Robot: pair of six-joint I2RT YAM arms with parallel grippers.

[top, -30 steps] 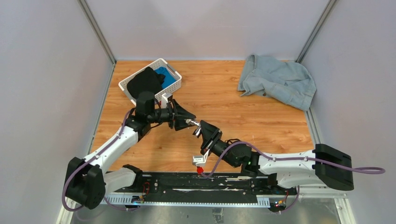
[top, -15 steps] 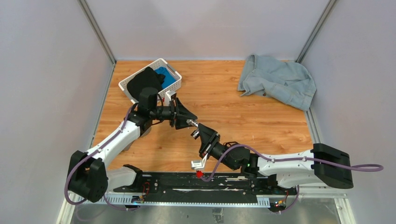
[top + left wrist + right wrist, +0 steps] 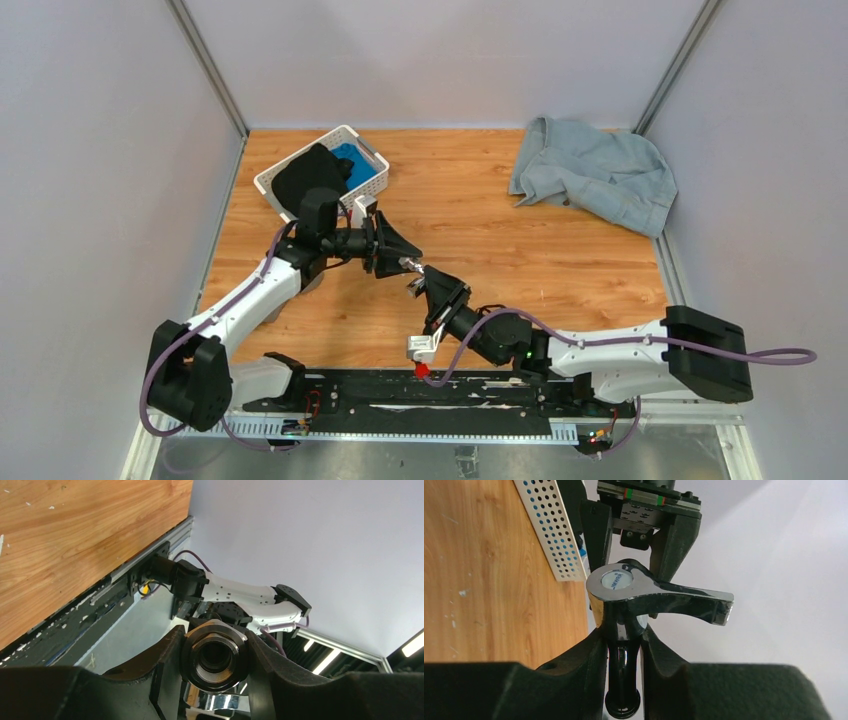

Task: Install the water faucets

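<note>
My left gripper [image 3: 398, 258] is shut on the stubby grey threaded fitting [image 3: 215, 655], whose open bore faces the left wrist camera. My right gripper [image 3: 428, 282] is shut on the spout of the shiny tap [image 3: 624, 587], and the tap's flat handle [image 3: 689, 601] sticks out to the right. Both parts meet in mid-air above the table's middle [image 3: 412, 267]. In the left wrist view a shiny piece of the tap [image 3: 222, 700] shows just under the fitting. In the right wrist view the left gripper's fingers [image 3: 596, 527] stand right behind the tap's head. Whether the threads are engaged is hidden.
A white perforated basket [image 3: 372, 186] with dark and blue cloth stands at the back left, close behind the left wrist; its wall shows in the right wrist view [image 3: 549, 525]. A crumpled denim garment [image 3: 590, 172] lies at the back right. A black rail [image 3: 480, 390] runs along the near edge.
Both grippers have drifted slightly, the left one downwards and the right arm leftwards and nearer. The two parts stay held together between them.
</note>
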